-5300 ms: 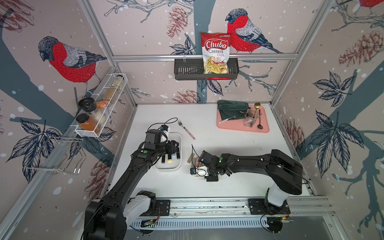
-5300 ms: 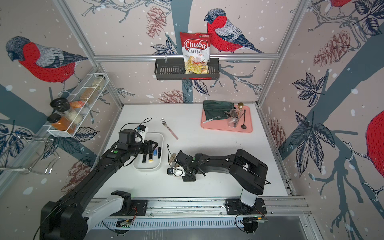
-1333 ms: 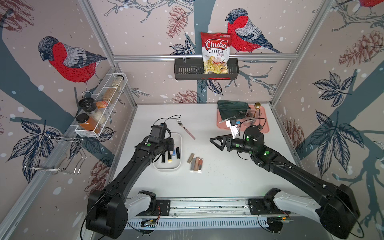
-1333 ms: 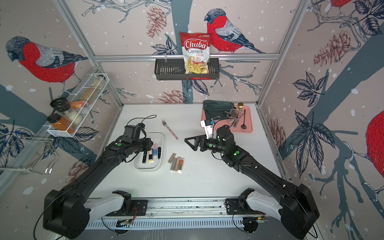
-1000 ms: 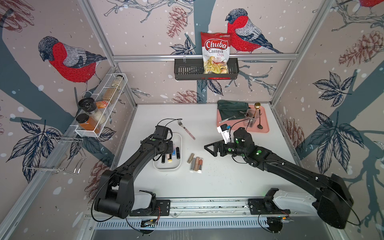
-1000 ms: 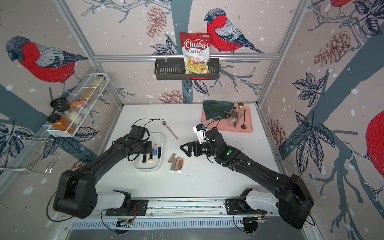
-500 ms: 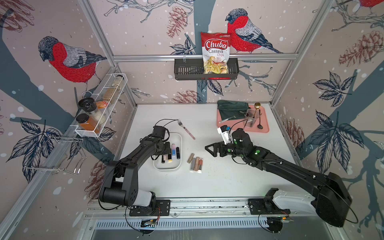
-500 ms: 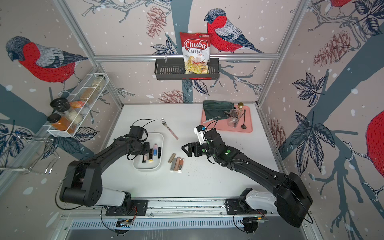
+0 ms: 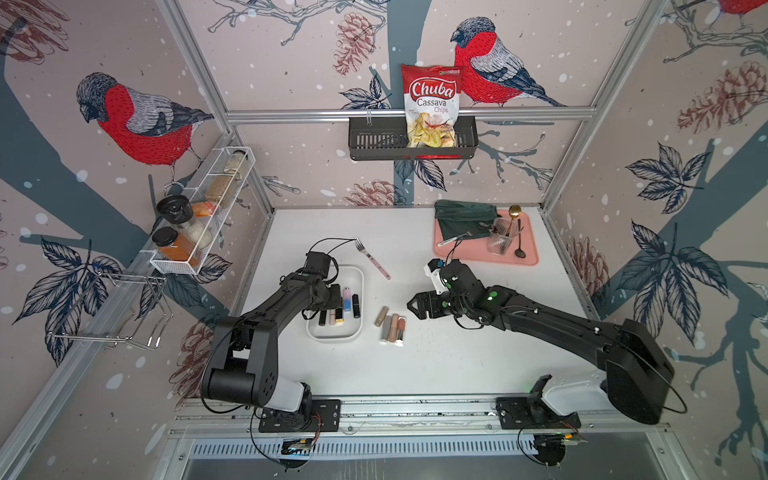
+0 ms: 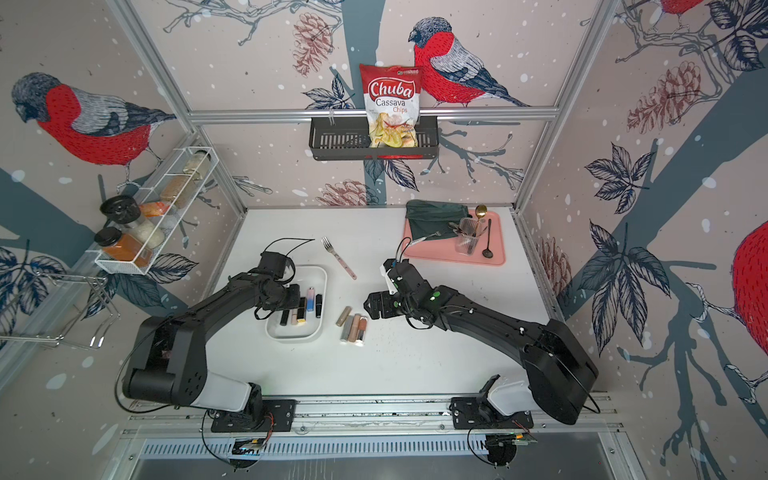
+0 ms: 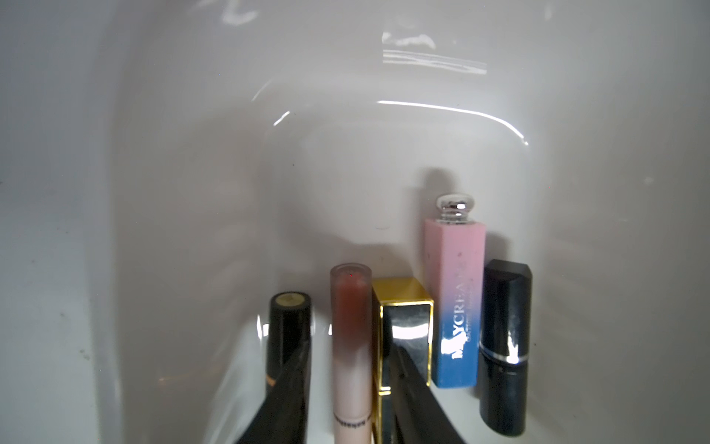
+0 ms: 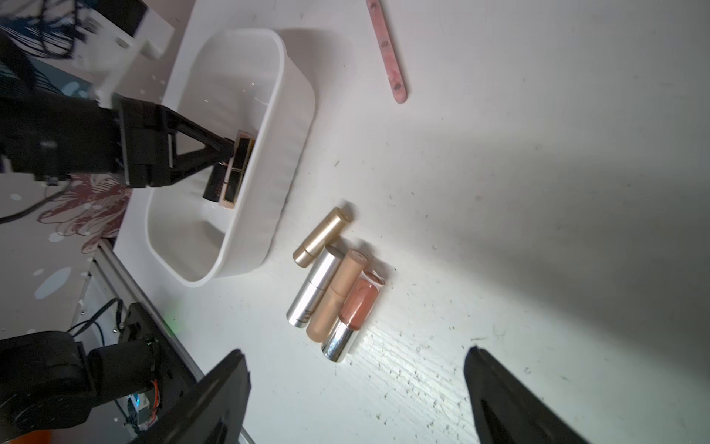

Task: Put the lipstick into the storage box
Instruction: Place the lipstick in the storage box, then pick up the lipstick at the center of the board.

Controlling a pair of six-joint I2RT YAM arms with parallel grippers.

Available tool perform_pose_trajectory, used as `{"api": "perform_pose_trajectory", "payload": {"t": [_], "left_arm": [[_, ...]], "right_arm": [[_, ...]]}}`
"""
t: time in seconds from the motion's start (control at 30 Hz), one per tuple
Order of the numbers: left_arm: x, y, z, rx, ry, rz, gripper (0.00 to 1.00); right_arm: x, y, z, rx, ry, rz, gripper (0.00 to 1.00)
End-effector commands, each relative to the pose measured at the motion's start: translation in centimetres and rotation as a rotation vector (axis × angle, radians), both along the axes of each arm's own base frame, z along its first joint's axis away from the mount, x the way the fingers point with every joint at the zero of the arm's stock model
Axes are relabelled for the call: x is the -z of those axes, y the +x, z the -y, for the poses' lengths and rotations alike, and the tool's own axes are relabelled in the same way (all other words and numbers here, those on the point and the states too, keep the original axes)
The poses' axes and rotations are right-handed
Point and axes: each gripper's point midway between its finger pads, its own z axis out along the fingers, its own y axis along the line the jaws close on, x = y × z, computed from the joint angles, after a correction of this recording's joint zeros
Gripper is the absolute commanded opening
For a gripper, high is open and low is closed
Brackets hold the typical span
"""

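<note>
Desk (image 9: 457, 365), white. Four lipsticks lie loose on it in a cluster, just beside the storage box (image 9: 334, 337), on its right side: gold tube (image 12: 322, 236), silver tube (image 12: 313, 292), beige tube (image 12: 338, 296), brown-pink gloss with silver cap (image 12: 353, 313). The last three touch side by side, and the gold tube is angled at their far end.

Right gripper (image 9: 415, 306) hovers over the desk near the cluster, to its right. Its fingers (image 12: 499, 403) are wide, with nothing between them.

The storage box is white with low walls and rounded corners, left of desk centre. Five lipsticks lie flat in a row on its floor: black tube with gold end (image 11: 288, 326), pale pink lipstick tube (image 11: 351, 300), gold square case (image 11: 403, 307), pink-to-blue tube with silver cap (image 11: 455, 292), black lipstick (image 11: 505, 334).

Left gripper (image 11: 350, 343) reaches down into the box. Its fingers (image 11: 284, 399) are narrow, one on each side of the pale pink lipstick tube, with a slit of gap on both sides, so they are not clamping it. The tube rests on the box floor. In the right wrist view one fingertip sits at the gold square case, but I cannot tell if it touches.

Beyond the box a pink-handled fork (image 9: 374, 262) lies flat on the desk.

Far right corner: pink tray (image 9: 528, 259) with a green cloth (image 9: 461, 218), a clear cup of cutlery (image 9: 500, 241) and a black spoon (image 9: 519, 249).

Back wall: black slatted basket (image 9: 374, 141) holding a Chuba cassava chips bag (image 9: 432, 104).

Left wall: white wire rack (image 9: 174, 266) with spice jars.
</note>
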Motion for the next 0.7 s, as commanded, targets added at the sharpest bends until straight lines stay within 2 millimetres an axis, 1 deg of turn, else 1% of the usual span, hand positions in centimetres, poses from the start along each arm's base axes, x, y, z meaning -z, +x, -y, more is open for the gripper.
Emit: {"api": "perform_pose_trajectory", "payload": {"t": [0.0, 0.1, 0.17, 0.3, 0.43, 0.53, 0.67], "left_arm": [[-0.6, 0.5, 0.2, 0.009, -0.016, 0.033, 0.43], [-1.6, 0.7, 0.3, 0.01, -0.022, 0.068, 0.46], [-2.8, 1.0, 0.6, 0.019, -0.041, 0.116, 0.5], [-6.6, 1.6, 2.0, 0.062, -0.132, 0.275, 0.55], [-10.6, 1.4, 3.7, 0.127, -0.231, 0.437, 0.56], [-12.1, 1.0, 5.0, 0.172, -0.311, 0.513, 0.6], [-12.5, 0.9, 5.9, 0.215, -0.356, 0.512, 0.6]], "right_arm": [[2.1, -0.5, 0.4, 0.027, -0.12, -0.028, 0.87], [3.3, -1.0, -0.6, 0.014, -0.171, -0.033, 0.82], [4.2, -1.4, -1.1, 0.006, -0.21, -0.038, 0.78], [6.1, -1.9, -1.8, -0.002, -0.287, -0.054, 0.7], [7.2, -2.3, -2.5, -0.006, -0.315, -0.066, 0.64], [7.5, -2.5, -3.1, -0.013, -0.321, -0.07, 0.62], [8.1, -2.6, -3.4, -0.014, -0.353, -0.068, 0.6]]}}
